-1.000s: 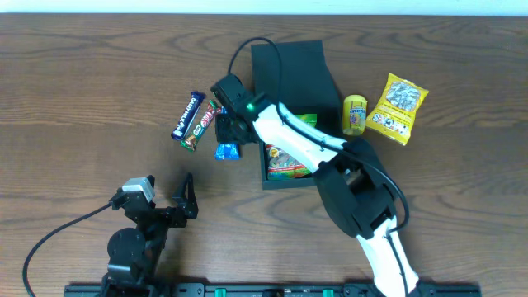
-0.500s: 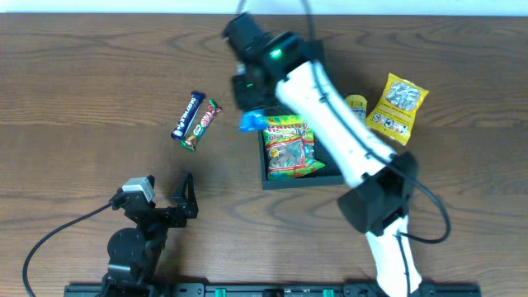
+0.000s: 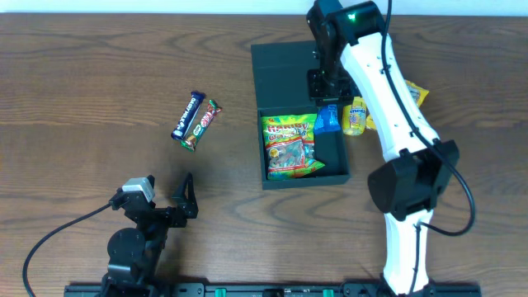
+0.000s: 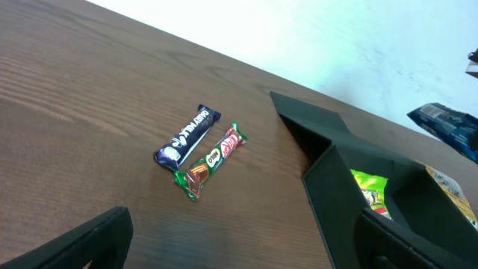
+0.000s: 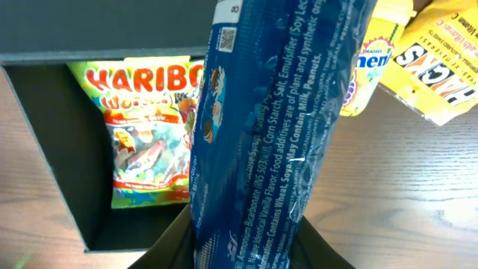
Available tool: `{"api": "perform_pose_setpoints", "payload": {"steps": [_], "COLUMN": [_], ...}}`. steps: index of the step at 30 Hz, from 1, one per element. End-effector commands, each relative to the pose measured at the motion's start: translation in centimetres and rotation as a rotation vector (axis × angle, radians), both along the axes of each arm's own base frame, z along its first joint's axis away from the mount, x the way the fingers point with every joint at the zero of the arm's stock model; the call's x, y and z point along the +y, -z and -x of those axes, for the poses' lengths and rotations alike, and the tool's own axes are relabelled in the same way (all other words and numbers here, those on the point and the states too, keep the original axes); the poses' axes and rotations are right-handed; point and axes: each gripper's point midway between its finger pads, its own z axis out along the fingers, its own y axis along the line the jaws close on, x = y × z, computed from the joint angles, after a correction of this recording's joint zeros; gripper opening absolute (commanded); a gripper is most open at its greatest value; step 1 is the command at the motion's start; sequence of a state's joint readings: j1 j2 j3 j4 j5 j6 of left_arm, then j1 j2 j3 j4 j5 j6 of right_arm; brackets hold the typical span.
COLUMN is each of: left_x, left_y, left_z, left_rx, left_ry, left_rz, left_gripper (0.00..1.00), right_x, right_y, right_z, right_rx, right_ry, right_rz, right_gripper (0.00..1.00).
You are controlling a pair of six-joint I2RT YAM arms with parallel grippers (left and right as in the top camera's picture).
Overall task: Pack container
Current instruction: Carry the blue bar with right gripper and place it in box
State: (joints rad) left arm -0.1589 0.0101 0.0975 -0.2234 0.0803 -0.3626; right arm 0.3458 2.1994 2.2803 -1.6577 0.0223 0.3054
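The dark teal-green container [image 3: 333, 158] stands open at the table's middle, its flap lid [image 3: 285, 70] lying flat behind it. A Haribo gummy bag [image 3: 288, 147] lies in its left half; it also shows in the right wrist view [image 5: 149, 131]. My right gripper [image 3: 327, 97] is shut on a blue snack packet [image 3: 328, 121] and holds it over the container's right half. In the right wrist view the blue packet [image 5: 276, 127] fills the space between the fingers [image 5: 246, 246]. My left gripper [image 3: 177, 202] is open and empty near the front left, away from the container [image 4: 351, 187].
A blue Dairy Milk bar [image 3: 186, 115] and a green Milo bar [image 3: 202, 124] lie left of the container, also in the left wrist view [image 4: 187, 134] [image 4: 213, 158]. A yellow Mentos tube [image 3: 355, 117] and a yellow seed bag [image 3: 412, 95] lie right of the container.
My right arm has carried the blue packet from the table left of the container, up and across to above the container's right half. The left arm has not moved.
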Motion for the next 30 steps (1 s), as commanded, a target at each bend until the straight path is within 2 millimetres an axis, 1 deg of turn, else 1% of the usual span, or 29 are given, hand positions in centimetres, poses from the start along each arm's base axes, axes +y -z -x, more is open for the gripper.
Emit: {"api": "perform_pose_setpoints", "payload": {"steps": [1, 3, 5, 8, 10, 14, 18, 19, 21, 22, 24, 25, 26, 30], "left_x": [0.2, 0.2, 0.2, 0.2, 0.2, 0.2, 0.2, 0.2, 0.2, 0.2, 0.2, 0.2, 0.2, 0.2], "left_y": [1.4, 1.4, 1.4, 1.4, 1.4, 1.4, 1.4, 1.4, 1.4, 1.4, 1.4, 1.4, 1.4, 1.4], "left_z": [0.0, 0.0, 0.0, 0.0, 0.0, 0.0, 0.0, 0.0, 0.0, 0.0, 0.0, 0.0, 0.0, 0.0], "left_rx": [0.027, 0.027, 0.027, 0.027, 0.027, 0.027, 0.027, 0.027, 0.027, 0.027, 0.027, 0.027, 0.027, 0.027], "left_ry": [-0.010, -0.010, -0.010, -0.010, -0.010, -0.010, -0.010, -0.010, -0.010, -0.010, -0.010, -0.010, -0.010, -0.010], "left_rz": [-0.017, -0.017, -0.017, -0.017, -0.017, -0.017, -0.017, -0.017, -0.017, -0.017, -0.017, -0.017, -0.017, -0.017], "left_gripper": [0.95, 0.95, 0.95, 0.95, 0.95, 0.95, 0.95, 0.95, 0.95, 0.95, 0.95, 0.95, 0.95, 0.95], "right_x": [-1.1, -1.4, -1.9, -2.0, -1.5, -1.6, -1.8, -1.8, -1.8, -1.8, -1.8, -1.7, -1.5, -1.1], "right_y": [-2.7, -2.1, -1.0, 0.9, 3.0, 5.9, 7.5, 7.8, 7.9, 7.8, 7.6, 7.4, 7.1, 4.9], "right_z": [1.1, 1.9, 3.1, 4.0, 4.9, 5.5, 5.2, 5.2, 5.3, 5.3, 5.2, 5.3, 5.4, 5.4], "right_rx": [-0.085, -0.104, -0.123, -0.157, -0.170, -0.156, -0.174, -0.174, -0.173, -0.174, -0.177, -0.174, -0.171, -0.213], "right_ry": [-0.014, -0.018, -0.016, -0.023, -0.086, -0.142, -0.150, -0.153, -0.157, -0.157, -0.156, -0.157, -0.158, -0.161], "right_rz": [-0.017, -0.023, -0.029, -0.044, -0.058, -0.050, -0.053, -0.052, -0.052, -0.053, -0.054, -0.064, -0.076, -0.108], "right_gripper": [0.02, 0.02, 0.02, 0.02, 0.02, 0.01, 0.02, 0.20, 0.66, 0.72, 0.79, 0.79, 0.78, 0.73]}}
